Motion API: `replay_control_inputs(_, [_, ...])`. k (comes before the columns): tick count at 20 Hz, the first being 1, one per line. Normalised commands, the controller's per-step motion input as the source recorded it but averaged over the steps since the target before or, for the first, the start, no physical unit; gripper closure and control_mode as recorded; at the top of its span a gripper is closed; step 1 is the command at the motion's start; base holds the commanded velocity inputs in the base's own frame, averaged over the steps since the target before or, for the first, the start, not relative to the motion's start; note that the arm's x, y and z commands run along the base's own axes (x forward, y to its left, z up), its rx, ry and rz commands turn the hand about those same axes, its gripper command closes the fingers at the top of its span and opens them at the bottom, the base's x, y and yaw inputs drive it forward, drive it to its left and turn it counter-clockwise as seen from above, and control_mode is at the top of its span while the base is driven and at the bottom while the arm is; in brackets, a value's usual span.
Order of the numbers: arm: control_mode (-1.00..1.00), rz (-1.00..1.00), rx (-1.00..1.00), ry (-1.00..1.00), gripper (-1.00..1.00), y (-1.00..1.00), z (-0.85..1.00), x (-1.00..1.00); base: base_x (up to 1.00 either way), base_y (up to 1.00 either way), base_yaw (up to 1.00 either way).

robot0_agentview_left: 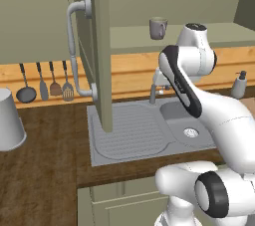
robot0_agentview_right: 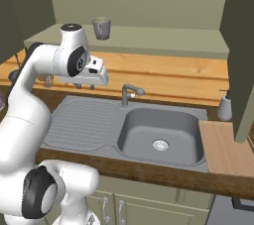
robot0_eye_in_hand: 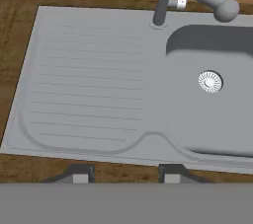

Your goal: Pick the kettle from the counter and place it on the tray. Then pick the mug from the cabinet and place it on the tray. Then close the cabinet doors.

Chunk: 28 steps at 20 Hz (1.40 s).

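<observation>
Empty, fingers-apart end effector (robot0_eye_in_hand: pixel 124 173) hovers over grey ribbed drainboard (robot0_eye_in_hand: pixel 84 85); small grey mug (robot0_agentview_left: pixel 158 28) remains in open olive-grey cabinet (robot0_agentview_left: pixel 174 36), pale wooden tray (robot0_agentview_right: pixel 225 149) bare.

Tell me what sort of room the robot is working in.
A kitchen, rendered rather than real: a grey sink with a faucet set in a dark wood counter, cooking utensils hanging on the wall, and an open wall cabinet holding a mug.

Pale wood backsplash wall (robot0_agentview_right: pixel 163 73), utensils (robot0_agentview_left: pixel 46 86) hanging on it, olive low cabinets (robot0_agentview_right: pixel 149 208), grey sink (robot0_agentview_right: pixel 158 137) with faucet (robot0_agentview_right: pixel 130 92)
</observation>
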Motion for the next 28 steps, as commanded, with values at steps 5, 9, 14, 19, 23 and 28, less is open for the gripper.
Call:
replay_control_inputs(5, [-1.00,0.00,0.00,-0.31,-1.00,-0.01,0.00,-0.49,0.00,0.00,0.00])
replay_control_inputs(9, [-1.00,-0.01,0.00,-0.69,-1.00,-0.02,0.04,-0.98,0.00,0.00,0.00])
replay_control_inputs(14, [-1.00,0.00,0.04,-0.64,-1.00,-0.01,0.58,-0.53,0.00,0.00,0.00])
replay_control_inputs(19, [-1.00,0.00,0.01,-0.43,-1.00,0.10,0.96,-0.16,0.00,0.00,0.00])
replay_control_inputs(23, [-1.00,0.00,-0.01,-0.20,-1.00,0.05,0.93,-0.05,0.00,0.00,0.00])
replay_control_inputs(28, [-1.00,0.00,0.00,-0.08,-1.00,0.00,0.44,0.00,0.00,0.00,0.00])
